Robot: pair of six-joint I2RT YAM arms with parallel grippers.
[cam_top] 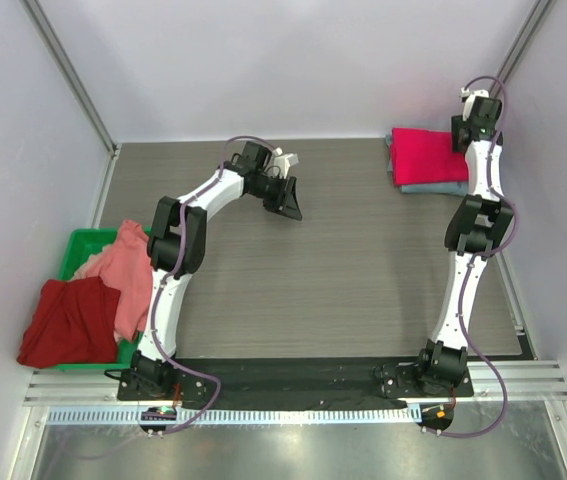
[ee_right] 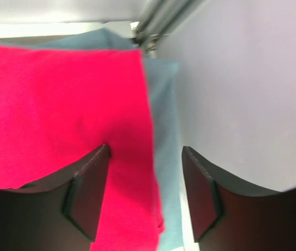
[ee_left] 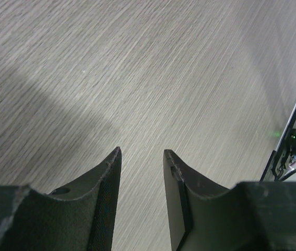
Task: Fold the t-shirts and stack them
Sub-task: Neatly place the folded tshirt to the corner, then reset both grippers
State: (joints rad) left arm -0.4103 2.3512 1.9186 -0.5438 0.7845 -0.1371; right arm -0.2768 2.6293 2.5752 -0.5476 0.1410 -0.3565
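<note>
My right end effector (ee_right: 145,150), jaws apart, hovers over the crimson shirt (ee_right: 59,104) stacked on the blue-grey shirt (ee_right: 167,136) by the pale wall (ee_right: 241,78). My left end effector (ee_left: 141,152) gapes empty above the grey wood-grain counter (ee_left: 137,63).

Left tool (ee_left: 142,150) parted, hovering above grey woodgrain table (ee_left: 137,63).

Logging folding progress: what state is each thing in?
blue-grey t-shirt: folded, bottom layer
crimson-pink t-shirt: folded, lying on it
salmon t-shirt: unfolded, draped over green bin
dark red t-shirt: crumpled, unfolded
left end effector: open, empty
right end effector: open, above crimson-pink t-shirt's edge
</note>
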